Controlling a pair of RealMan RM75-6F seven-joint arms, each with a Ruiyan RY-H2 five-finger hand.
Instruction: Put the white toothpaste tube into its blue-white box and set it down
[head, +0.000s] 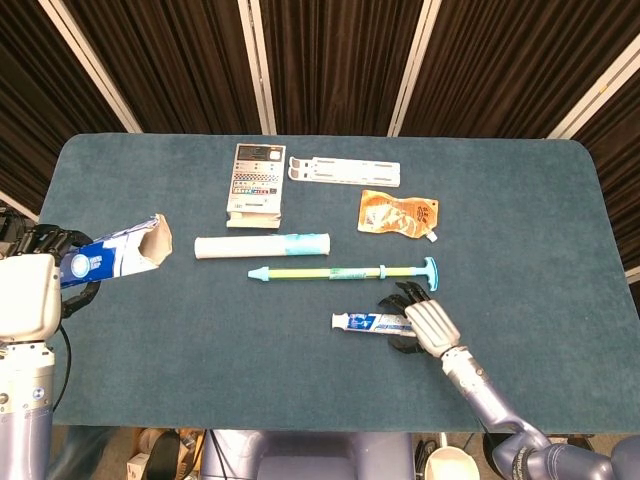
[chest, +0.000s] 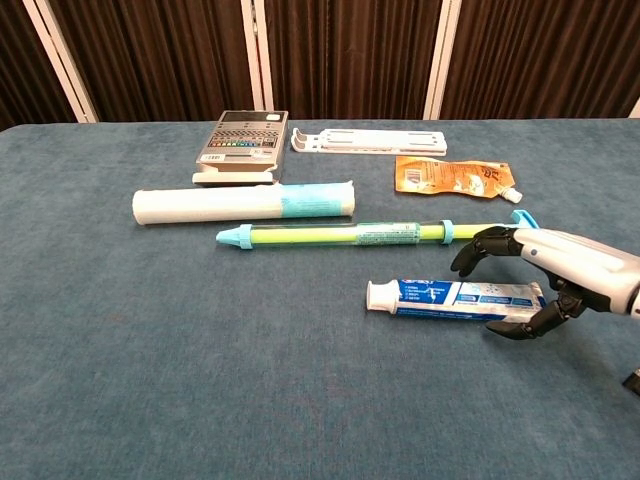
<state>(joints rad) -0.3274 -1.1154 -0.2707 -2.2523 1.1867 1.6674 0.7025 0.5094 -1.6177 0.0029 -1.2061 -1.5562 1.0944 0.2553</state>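
Note:
The white toothpaste tube (head: 366, 322) (chest: 455, 298) lies flat on the table near its front edge, cap pointing left. My right hand (head: 417, 320) (chest: 540, 272) hovers over the tube's right end. Its fingers (chest: 472, 252) arch above the tube and its thumb (chest: 515, 327) sits in front, apart and not closed on it. At the far left, my left hand (head: 30, 292) holds the blue-white box (head: 117, 254) above the table, its open flap end turned right. The chest view does not show that hand or the box.
Behind the tube lie a yellow-green stick with blue ends (head: 345, 271), a white-and-teal roll (head: 262, 245), an orange pouch (head: 399, 214), a calculator (head: 254, 183) and a white flat bracket (head: 344, 171). Blue cloth covers the table (head: 520, 230).

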